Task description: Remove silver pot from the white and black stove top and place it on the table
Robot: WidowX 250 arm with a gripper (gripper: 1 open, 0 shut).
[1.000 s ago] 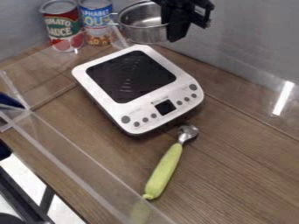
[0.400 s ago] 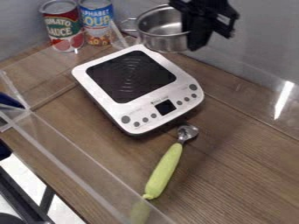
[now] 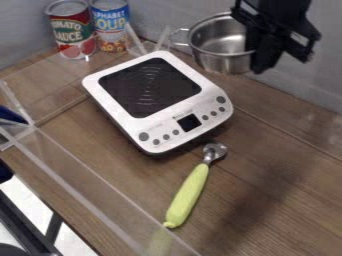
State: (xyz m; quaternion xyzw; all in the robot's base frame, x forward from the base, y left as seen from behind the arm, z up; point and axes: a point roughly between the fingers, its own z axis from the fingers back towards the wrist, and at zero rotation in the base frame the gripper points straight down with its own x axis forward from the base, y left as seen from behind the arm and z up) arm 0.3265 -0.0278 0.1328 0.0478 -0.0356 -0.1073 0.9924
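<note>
The silver pot [image 3: 218, 46] hangs in the air at the upper right, past the stove top's right-hand back corner and above the table. My black gripper [image 3: 258, 60] comes down from above and is shut on the pot's right rim. Its fingertips are hidden against the pot wall. The stove top [image 3: 156, 95], white with a black square plate and a button panel, sits in the middle of the brown wooden table [image 3: 274, 170] with nothing on it.
Two labelled tin cans [image 3: 71, 27] [image 3: 112, 22] stand at the back left. A scoop with a yellow handle [image 3: 194, 190] lies in front of the stove. A clear plastic rail [image 3: 80, 180] runs along the table's front-left edge. A grey wall is close behind.
The gripper has carried the pot to the right, from behind the stove's back edge to beyond its right corner. The stove, cans and scoop have not moved.
</note>
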